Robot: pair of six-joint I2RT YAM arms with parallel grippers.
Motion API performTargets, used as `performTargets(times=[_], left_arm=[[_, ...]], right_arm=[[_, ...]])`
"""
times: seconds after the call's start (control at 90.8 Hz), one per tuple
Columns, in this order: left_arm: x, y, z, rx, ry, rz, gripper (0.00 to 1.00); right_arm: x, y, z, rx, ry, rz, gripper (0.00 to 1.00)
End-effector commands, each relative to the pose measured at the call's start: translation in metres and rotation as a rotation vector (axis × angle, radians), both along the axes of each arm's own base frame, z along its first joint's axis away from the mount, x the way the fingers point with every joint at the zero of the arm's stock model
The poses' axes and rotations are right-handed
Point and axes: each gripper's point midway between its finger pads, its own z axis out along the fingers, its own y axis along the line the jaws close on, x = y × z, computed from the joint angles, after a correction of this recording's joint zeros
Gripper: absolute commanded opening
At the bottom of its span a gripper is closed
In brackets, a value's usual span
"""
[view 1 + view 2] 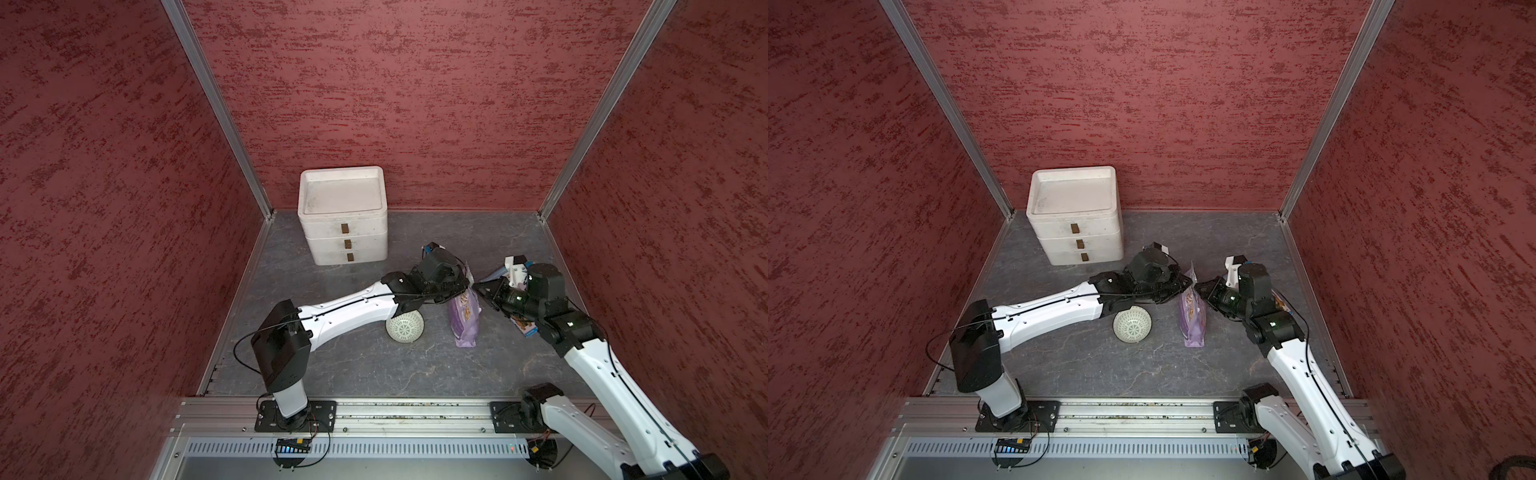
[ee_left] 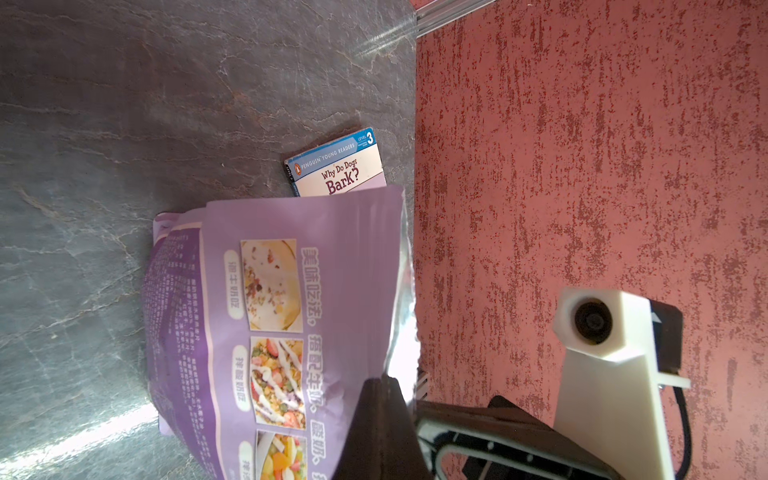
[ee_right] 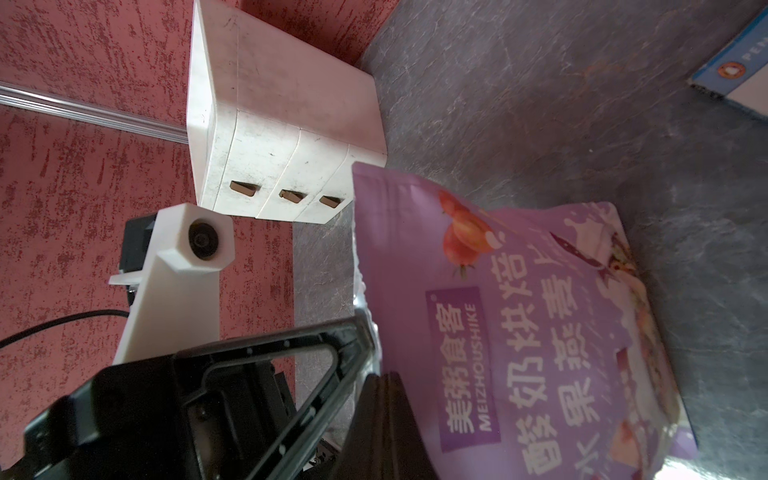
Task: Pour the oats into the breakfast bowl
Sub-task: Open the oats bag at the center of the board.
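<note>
arm (image 1: pixel 353 309) overhangs bowl (image 1: pixel 405 329) — book (image 2: pixel 336 170) near pouch (image 1: pixel 465 322)

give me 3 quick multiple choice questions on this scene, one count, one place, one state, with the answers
1. How many drawers has the white box? A two; B three; C four
2. Where is the bowl? A on top of the white box; B on the table beside the pouch, partly under the left arm; C against the back wall
3. How is the pouch? A lying flat, untouched; B tipped over the bowl; C standing, with the left gripper and right gripper both shut on its top

Answers:
1 B: three handles show on its front.
2 B: in both top views the forearm crosses over it, next to the pouch.
3 C: each wrist view shows a gripper clamped at the pouch's top edge, and its base is on the table.
</note>
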Motion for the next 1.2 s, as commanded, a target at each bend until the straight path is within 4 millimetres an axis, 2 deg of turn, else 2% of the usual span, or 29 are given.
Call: performTargets(times=[0.0,0.088,0.198,0.331,0.463,0.617,0.639,0.727,0.848,0.959,1.124,1.157,1.19], left_arm=[[0.0,0.003,-0.004,0.032,-0.001,-0.001,0.0],[0.003,0.015,0.002,0.085,-0.015,0.025,0.0],[0.007,0.032,0.021,0.156,-0.066,0.064,0.0],[0.01,0.041,0.044,0.169,-0.122,0.079,0.0],[0.01,0.036,0.045,0.158,-0.116,0.058,0.0],[0.006,0.018,0.038,0.114,-0.077,-0.001,0.0],[0.006,0.015,0.037,0.107,-0.071,-0.009,0.0],[0.004,0.007,0.034,0.089,-0.05,-0.029,0.0],[0.004,0.005,0.036,0.08,-0.047,-0.034,0.0],[0.004,0.006,0.04,0.082,-0.052,-0.032,0.0],[0.004,0.009,0.047,0.094,-0.062,-0.029,0.0],[0.004,0.009,0.049,0.098,-0.069,-0.031,0.0],[0.005,0.011,0.05,0.111,-0.076,-0.032,0.0]], right_arm=[[-0.003,-0.009,0.001,-0.088,0.006,0.0,0.0],[0.0,-0.019,0.011,-0.187,-0.02,-0.007,0.0],[0.004,-0.034,0.02,-0.312,-0.04,-0.028,0.0],[0.008,-0.039,0.029,-0.372,-0.064,-0.021,0.0],[0.01,-0.035,0.034,-0.355,-0.074,-0.011,0.0],[0.01,-0.024,0.036,-0.314,-0.061,0.042,0.0],[0.009,-0.022,0.035,-0.31,-0.054,0.054,0.03],[0.006,-0.015,0.029,-0.29,-0.035,0.099,0.3],[0.004,-0.012,0.026,-0.291,-0.025,0.123,0.39],[0.003,-0.012,0.018,-0.309,0.0,0.143,0.4],[0.005,-0.017,0.008,-0.385,0.027,0.144,0.37],[0.006,-0.017,0.008,-0.401,0.029,0.152,0.3],[0.006,-0.017,0.006,-0.42,0.031,0.159,0.16]])
